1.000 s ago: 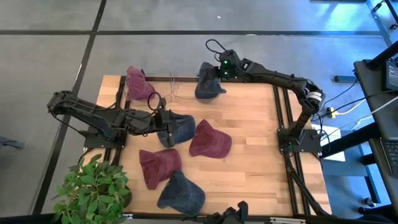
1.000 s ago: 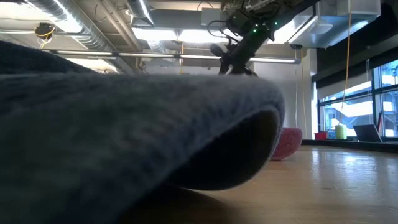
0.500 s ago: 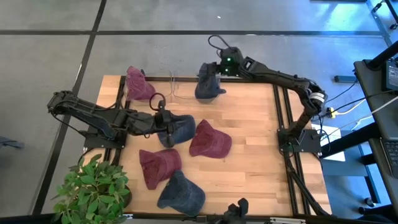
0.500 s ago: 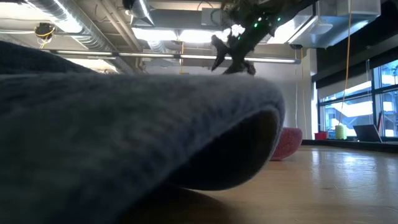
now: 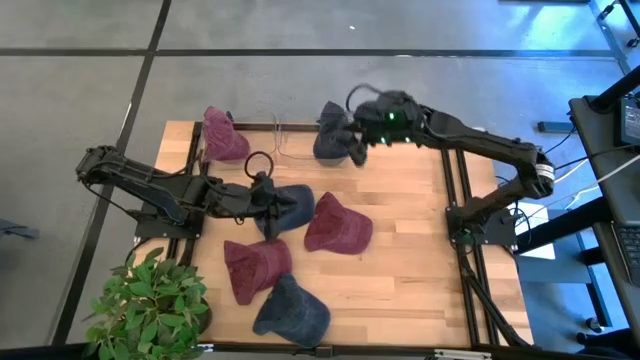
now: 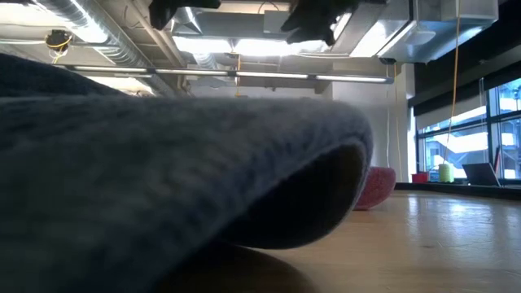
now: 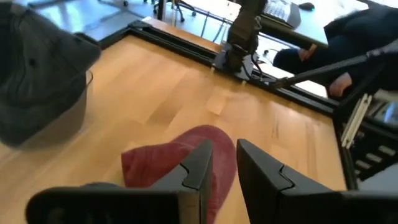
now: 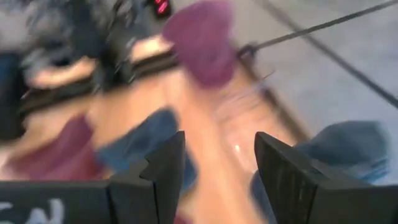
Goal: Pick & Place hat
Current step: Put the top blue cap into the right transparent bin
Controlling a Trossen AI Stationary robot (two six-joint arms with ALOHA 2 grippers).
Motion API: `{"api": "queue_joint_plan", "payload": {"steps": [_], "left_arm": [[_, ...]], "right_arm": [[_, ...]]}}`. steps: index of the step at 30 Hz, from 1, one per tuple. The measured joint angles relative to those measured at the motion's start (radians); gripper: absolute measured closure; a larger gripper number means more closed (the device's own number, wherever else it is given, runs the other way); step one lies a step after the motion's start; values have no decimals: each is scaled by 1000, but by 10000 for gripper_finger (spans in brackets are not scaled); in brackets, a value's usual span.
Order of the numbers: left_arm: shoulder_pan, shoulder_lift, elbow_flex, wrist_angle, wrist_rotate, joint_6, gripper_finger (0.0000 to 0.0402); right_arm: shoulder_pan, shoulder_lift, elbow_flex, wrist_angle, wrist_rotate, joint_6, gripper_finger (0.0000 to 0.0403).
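Note:
Several hats are in the high view. A blue hat (image 5: pixel 335 130) and a maroon hat (image 5: pixel 222 135) sit on stands at the far edge. Another blue hat (image 5: pixel 290 205), two maroon hats (image 5: pixel 338 226) (image 5: pixel 255 268) and a third blue hat (image 5: pixel 292 308) lie on the table. My left gripper (image 5: pixel 270 203) is over the left part of the middle blue hat, its fingers a narrow gap apart (image 7: pixel 224 168). My right gripper (image 5: pixel 362 138) is open (image 8: pixel 217 155) and hangs just right of the blue hat on the far stand, touching nothing. My left gripper reaches from the table's left to above the left part of the middle blue hat (image 5: pixel 278 205), which lies on the table. The gripper itself is well above the hat. In the left wrist view a maroon hat (image 7: pixel 168 165) and a blue hat show beyond the fingers.
A clear stand (image 5: pixel 280 140) stands between the two hats at the far edge. A potted plant (image 5: pixel 150 305) sits at the near left corner. Black rails (image 5: pixel 455 190) run along the table's sides. The nearest blue hat (image 6: pixel 163 179) fills the low view.
My right gripper has drawn away from the blue hat on the far stand, moving up and toward the table's near side while turning; the hat has stayed on its stand. My left gripper has come down a little, over the middle blue hat.

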Motion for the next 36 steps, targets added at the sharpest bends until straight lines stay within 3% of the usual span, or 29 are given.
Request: {"api": "queue_joint_plan", "payload": {"steps": [6,12,16,19,23,29,36], "left_arm": [[0,32,0,-72,-28,-161,287],[-2,113,-1,-183,-67,-299,209],[-1,161,-1,-202,-54,-360,182],[13,185,-1,-249,3,-426,179],[44,199,0,-416,65,-764,183],[40,199,-1,-736,41,-1191,190],[48,230,-83,-680,86,-1382,192]], "right_arm": [[153,-67,-38,-176,-1,-9,209],[264,-230,-261,-37,0,46,209],[295,-322,-396,93,33,94,209],[297,-360,-470,160,35,106,209],[294,-376,-521,196,35,123,209],[288,-360,-532,204,38,100,209],[288,-359,-532,263,38,69,209]]}}
